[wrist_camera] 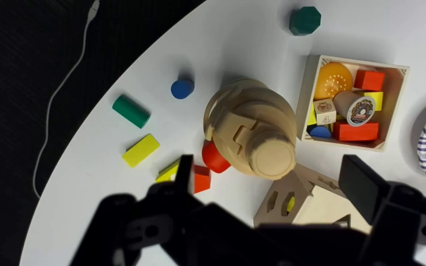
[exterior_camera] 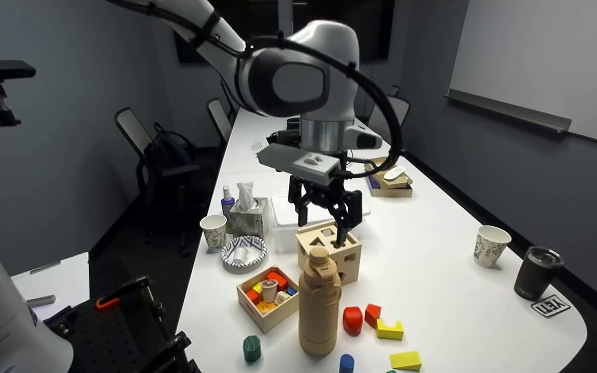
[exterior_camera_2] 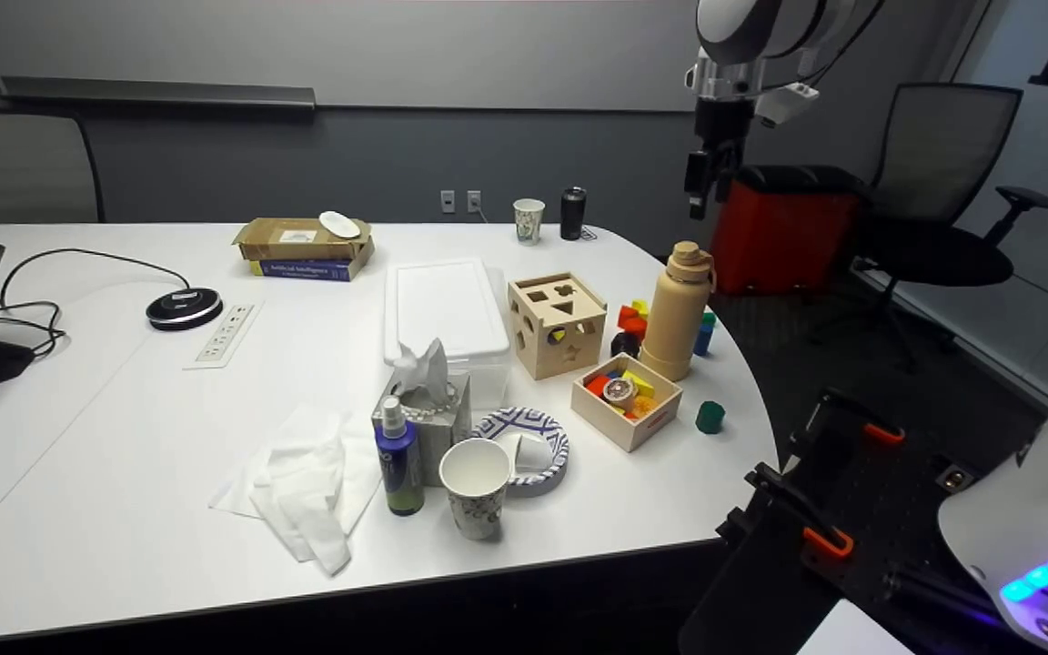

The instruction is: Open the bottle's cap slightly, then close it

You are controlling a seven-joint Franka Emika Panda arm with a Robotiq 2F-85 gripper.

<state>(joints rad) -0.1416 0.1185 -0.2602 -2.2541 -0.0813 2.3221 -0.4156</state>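
The tan bottle (exterior_camera: 319,316) stands upright on the white table, and it also shows in an exterior view (exterior_camera_2: 672,318). Its small round cap (wrist_camera: 273,157) sits on top of the bottle and also shows in both exterior views (exterior_camera: 319,253) (exterior_camera_2: 686,251). In the wrist view the bottle (wrist_camera: 266,107) leans across the picture, with its cap between the two finger lines. My gripper (wrist_camera: 268,162) is open with nothing between its fingers. In both exterior views the gripper (exterior_camera: 322,228) (exterior_camera_2: 709,200) hangs above the table, higher than the cap and apart from it.
The wooden box with cut-out holes (exterior_camera_2: 560,341) stands close to the bottle. A small wooden tray of blocks (wrist_camera: 306,96) is beside it. Loose blocks, such as a red one (exterior_camera: 352,320) and a green one (exterior_camera_2: 710,417), lie around the bottle. A lidded plastic bin (exterior_camera_2: 442,305) stands behind.
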